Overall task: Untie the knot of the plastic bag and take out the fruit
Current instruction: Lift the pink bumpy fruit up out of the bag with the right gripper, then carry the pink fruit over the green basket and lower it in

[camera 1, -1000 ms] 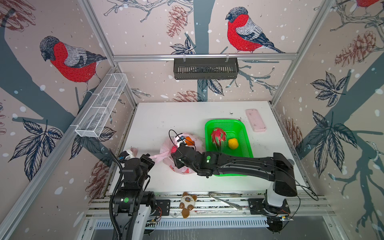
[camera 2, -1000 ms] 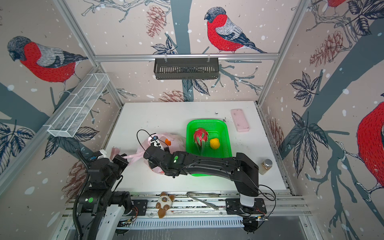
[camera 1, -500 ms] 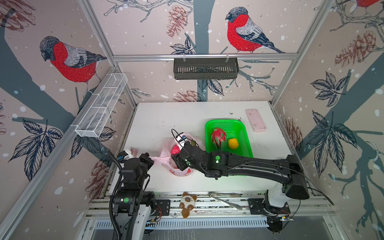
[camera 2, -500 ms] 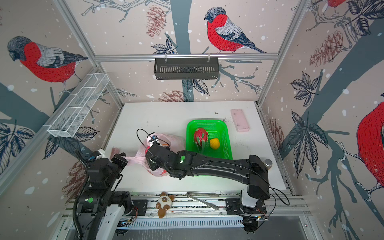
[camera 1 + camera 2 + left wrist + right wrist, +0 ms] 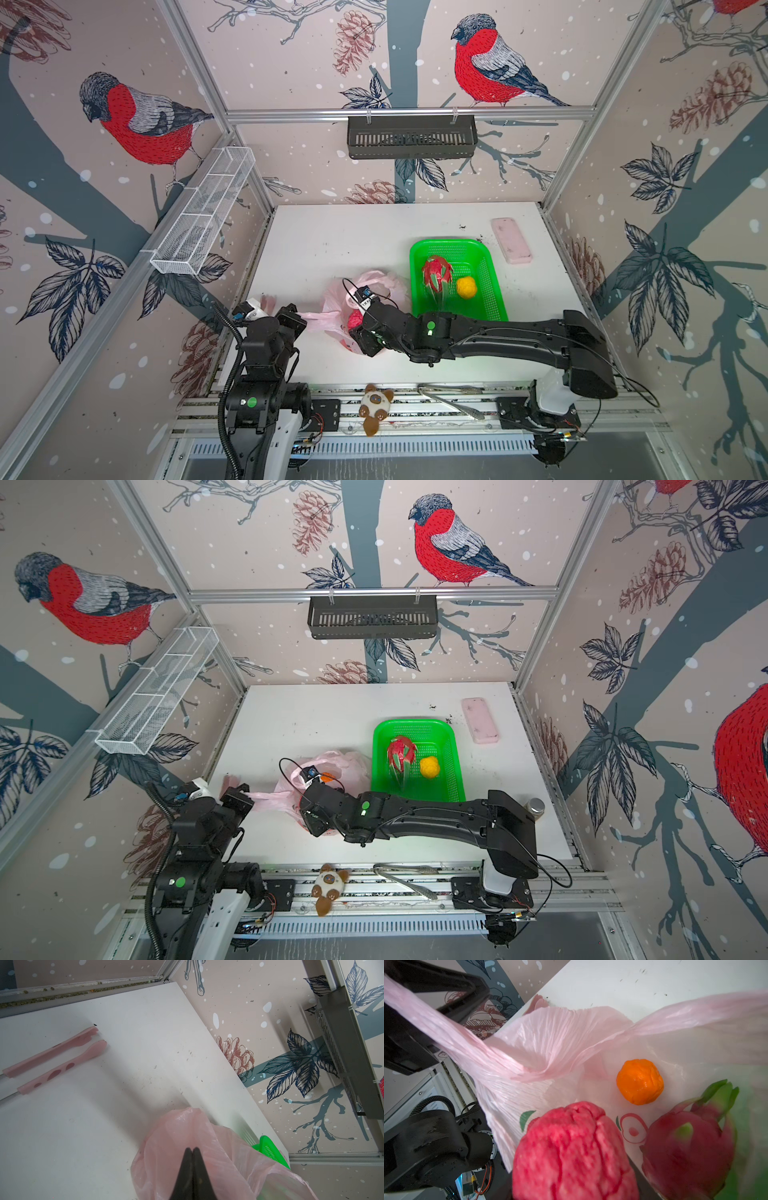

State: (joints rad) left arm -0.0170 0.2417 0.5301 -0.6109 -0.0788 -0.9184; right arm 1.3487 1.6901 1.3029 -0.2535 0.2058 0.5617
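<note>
Left gripper [image 5: 192,1149]: closed, pinching the bag [image 5: 376,279] by its handle (stretched taut).
Right gripper [image 5: 361,334]: half-open inside bag, clasping red fruit [image 5: 571,1153].
Bag: desk front, just left of basket [image 5: 449,243].

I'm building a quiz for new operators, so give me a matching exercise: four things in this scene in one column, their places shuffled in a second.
Things
1. yellow fruit
2. orange fruit
3. pink slab
4. plush toy

Places
A. inside the bag
B. on the front rail
C. in the green basket
D. flat on the table, back right

Pairs: 1-C, 2-A, 3-D, 4-B
</note>
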